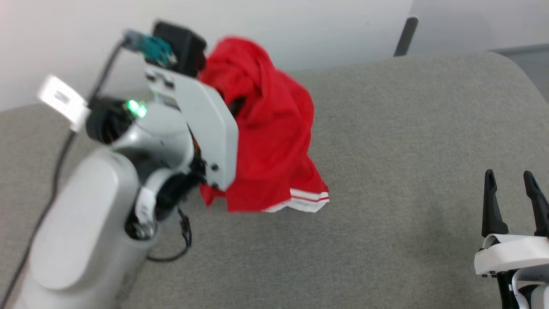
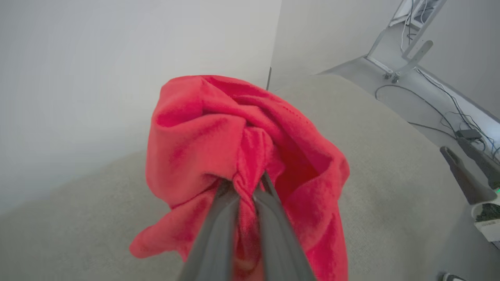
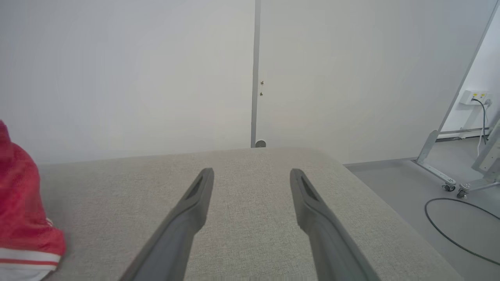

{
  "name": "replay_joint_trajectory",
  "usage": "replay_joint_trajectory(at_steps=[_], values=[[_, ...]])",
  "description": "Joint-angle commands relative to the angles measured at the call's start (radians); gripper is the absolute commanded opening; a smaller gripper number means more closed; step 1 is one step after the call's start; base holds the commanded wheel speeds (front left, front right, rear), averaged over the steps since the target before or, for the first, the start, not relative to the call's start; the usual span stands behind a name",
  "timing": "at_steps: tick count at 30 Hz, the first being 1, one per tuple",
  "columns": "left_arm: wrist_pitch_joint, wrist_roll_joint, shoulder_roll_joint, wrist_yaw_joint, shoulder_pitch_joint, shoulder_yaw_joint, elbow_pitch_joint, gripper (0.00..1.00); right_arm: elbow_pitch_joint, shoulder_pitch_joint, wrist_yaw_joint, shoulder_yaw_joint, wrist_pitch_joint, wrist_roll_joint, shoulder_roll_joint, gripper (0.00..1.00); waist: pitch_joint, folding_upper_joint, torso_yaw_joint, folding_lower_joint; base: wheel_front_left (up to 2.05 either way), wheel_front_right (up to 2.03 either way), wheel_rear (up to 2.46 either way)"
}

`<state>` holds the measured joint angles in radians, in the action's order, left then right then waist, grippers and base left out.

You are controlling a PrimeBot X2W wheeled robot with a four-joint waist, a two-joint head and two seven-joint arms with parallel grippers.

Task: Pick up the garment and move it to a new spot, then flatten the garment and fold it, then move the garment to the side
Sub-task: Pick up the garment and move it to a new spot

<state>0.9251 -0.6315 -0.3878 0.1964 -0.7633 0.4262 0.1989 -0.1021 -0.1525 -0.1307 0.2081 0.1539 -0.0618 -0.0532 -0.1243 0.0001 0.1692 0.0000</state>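
The garment [image 1: 270, 128] is a red jersey with a red-and-white striped hem, bunched and hanging from my raised left arm, its lower edge at or just above the grey padded table [image 1: 386, 150]. In the left wrist view my left gripper [image 2: 246, 183] is shut on a twisted fold of the garment [image 2: 218, 132]. At the lower right of the head view my right gripper [image 1: 510, 180] stands open with nothing in it, well away from the cloth. The right wrist view shows its fingers [image 3: 195, 199] spread over bare table, and the garment [image 3: 23, 203] sits at the left edge.
A white wall stands just behind the table's far edge [image 1: 343, 25]. To the right the table drops off to a grey floor [image 3: 429, 187] with cables and a wheeled metal frame [image 3: 449, 171]. A dark post [image 1: 405, 36] rises behind the table.
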Motion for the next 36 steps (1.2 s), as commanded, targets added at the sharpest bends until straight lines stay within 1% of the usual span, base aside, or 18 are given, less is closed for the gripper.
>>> replay_joint_trajectory(at_steps=[1, 3, 5, 9, 16, 18, 20, 22, 23, 24, 25, 26, 27, 28, 34, 36], values=[[0.002, -0.001, 0.001, 0.005, 0.025, 0.008, 0.001, 0.00, -0.007, -0.005, 0.000, 0.002, 0.007, -0.013, 0.004, 1.00, -0.030, -0.0001, 0.027, 0.0000, 0.00, 0.00, 0.00], [0.012, -0.008, 0.004, 0.014, 0.063, 0.024, -0.011, 0.00, -0.020, -0.013, 0.000, -0.002, 0.016, -0.021, 0.004, 1.00, -0.042, -0.0001, 0.036, 0.0000, 0.00, 0.00, 0.00], [0.016, -0.018, 0.007, 0.013, 0.097, 0.039, -0.024, 0.00, -0.034, -0.020, 0.000, -0.006, 0.025, -0.031, 0.004, 1.00, -0.053, -0.0001, 0.042, 0.0000, 0.00, 0.00, 0.00], [0.026, -0.025, -0.003, 0.015, 0.158, 0.060, -0.069, 0.00, -0.062, -0.031, 0.000, -0.013, 0.042, -0.045, 0.004, 1.00, -0.070, -0.0001, 0.054, 0.0000, 0.00, 0.00, 0.00], [0.071, -0.035, -0.018, 0.041, 0.246, 0.090, -0.147, 0.00, -0.100, -0.045, 0.000, -0.021, 0.061, -0.055, 0.004, 1.00, -0.081, -0.0001, 0.059, 0.0000, 0.00, 0.00, 0.00], [0.081, -0.046, -0.013, 0.047, 0.264, 0.096, -0.168, 0.00, -0.107, -0.049, 0.000, -0.022, 0.064, -0.057, 0.004, 1.00, -0.081, -0.0001, 0.056, 0.0000, 0.00, 0.00, 0.00], [0.089, -0.047, -0.017, 0.042, 0.271, 0.103, -0.182, 0.00, -0.114, -0.056, 0.000, -0.022, 0.066, -0.056, 0.004, 1.00, -0.079, -0.0001, 0.051, 0.0000, 0.00, 0.00, 0.00], [0.087, -0.060, -0.008, 0.036, 0.274, 0.101, -0.192, 0.00, -0.119, -0.060, 0.000, -0.023, 0.069, -0.051, 0.004, 1.00, -0.075, -0.0001, 0.043, 0.0000, 0.00, 0.00, 0.00], [0.082, -0.058, -0.011, 0.033, 0.269, 0.100, -0.194, 0.05, -0.121, -0.059, 0.000, -0.025, 0.070, -0.048, 0.004, 1.00, -0.071, -0.0001, 0.039, 0.0000, 0.00, 0.00, 0.00], [0.078, -0.058, -0.013, 0.028, 0.264, 0.100, -0.196, 0.33, -0.122, -0.059, 0.000, -0.025, 0.070, -0.044, 0.004, 1.00, -0.066, -0.0001, 0.034, 0.0000, 0.00, 0.00, 0.00], [0.074, -0.065, -0.010, 0.024, 0.260, 0.096, -0.195, 0.50, -0.122, -0.057, 0.000, -0.025, 0.068, -0.042, 0.004, 1.00, -0.060, -0.0001, 0.028, 0.0000, 0.00, 0.00, 0.00], [0.071, -0.070, -0.007, 0.023, 0.257, 0.093, -0.191, 0.82, -0.122, -0.055, 0.000, -0.025, 0.067, -0.039, 0.004, 1.00, -0.054, -0.0001, 0.021, 0.0000, 0.00, 0.00, 0.00], [0.067, -0.074, -0.006, 0.021, 0.254, 0.088, -0.186, 0.98, -0.121, -0.052, 0.000, -0.025, 0.065, -0.033, 0.004, 1.00, -0.047, -0.0001, 0.013, 0.0000, 0.00, 0.00, 0.00], [0.063, -0.076, -0.006, 0.018, 0.251, 0.085, -0.181, 1.00, -0.120, -0.049, 0.000, -0.025, 0.063, -0.030, 0.004, 1.00, -0.038, -0.0001, 0.005, 0.0000, 0.00, 0.00, 0.00], [0.033, -0.090, -0.020, 0.024, 0.266, 0.048, -0.138, 1.00, -0.103, -0.026, 0.000, -0.039, 0.042, -0.009, 0.004, 1.00, 0.021, -0.0001, -0.049, 0.0000, 0.00, 0.00, 0.00], [0.002, -0.095, -0.028, 0.020, 0.278, 0.028, -0.117, 1.00, -0.098, -0.017, 0.000, -0.043, 0.031, -0.003, 0.004, 1.00, 0.041, -0.0001, -0.066, 0.0000, 0.00, 0.00, 0.00]])
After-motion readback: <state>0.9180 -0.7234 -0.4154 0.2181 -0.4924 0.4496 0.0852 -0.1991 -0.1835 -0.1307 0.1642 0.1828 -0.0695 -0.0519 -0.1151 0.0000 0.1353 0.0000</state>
